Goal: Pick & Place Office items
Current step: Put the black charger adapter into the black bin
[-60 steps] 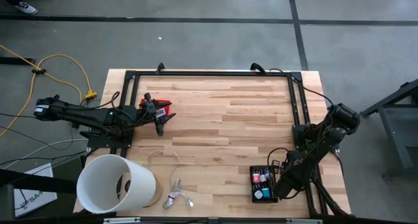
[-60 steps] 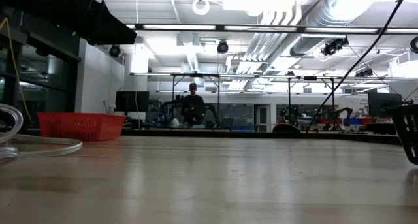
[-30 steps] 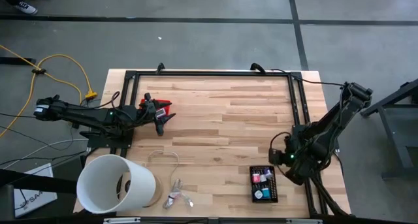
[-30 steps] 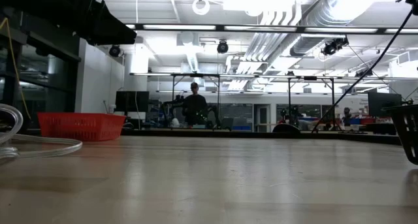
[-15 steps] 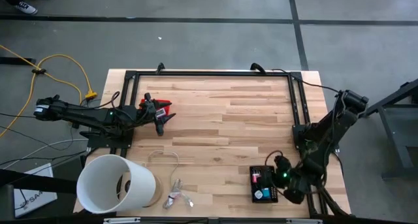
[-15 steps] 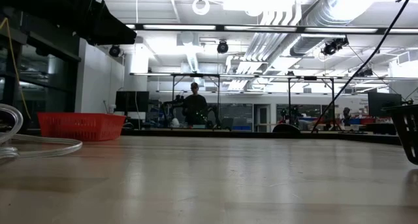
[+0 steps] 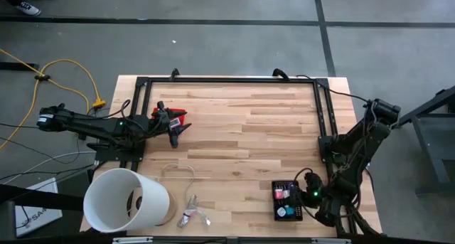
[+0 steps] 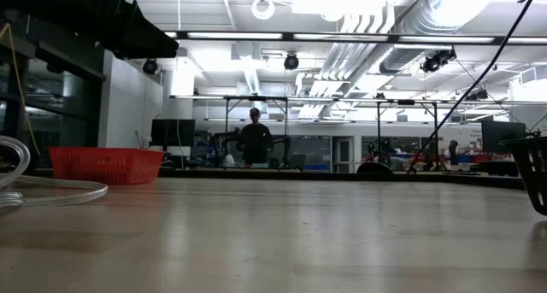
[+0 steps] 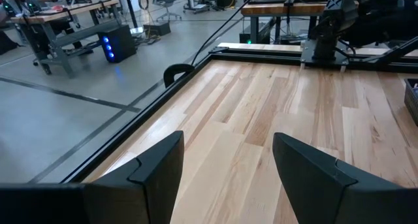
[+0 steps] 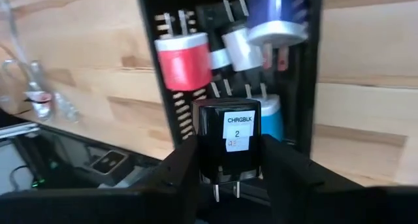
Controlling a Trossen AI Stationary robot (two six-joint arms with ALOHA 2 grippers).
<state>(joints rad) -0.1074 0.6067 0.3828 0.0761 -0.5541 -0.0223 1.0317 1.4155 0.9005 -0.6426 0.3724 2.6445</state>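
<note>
A white tub (image 7: pixel 126 200) lies at the near left corner, a wire loop (image 7: pixel 179 171) just right of it. The left gripper (image 7: pixel 174 131) rests at the far left, jaws wide apart and empty. Near right, a black tray (image 10: pixel 307 80) holds five chargers (image 10: pixel 185 61): pink, two white, blue, teal. Above it the right gripper (image 10: pixel 228 162) is clamped on one black charger (image 10: pixel 227 138).
</note>
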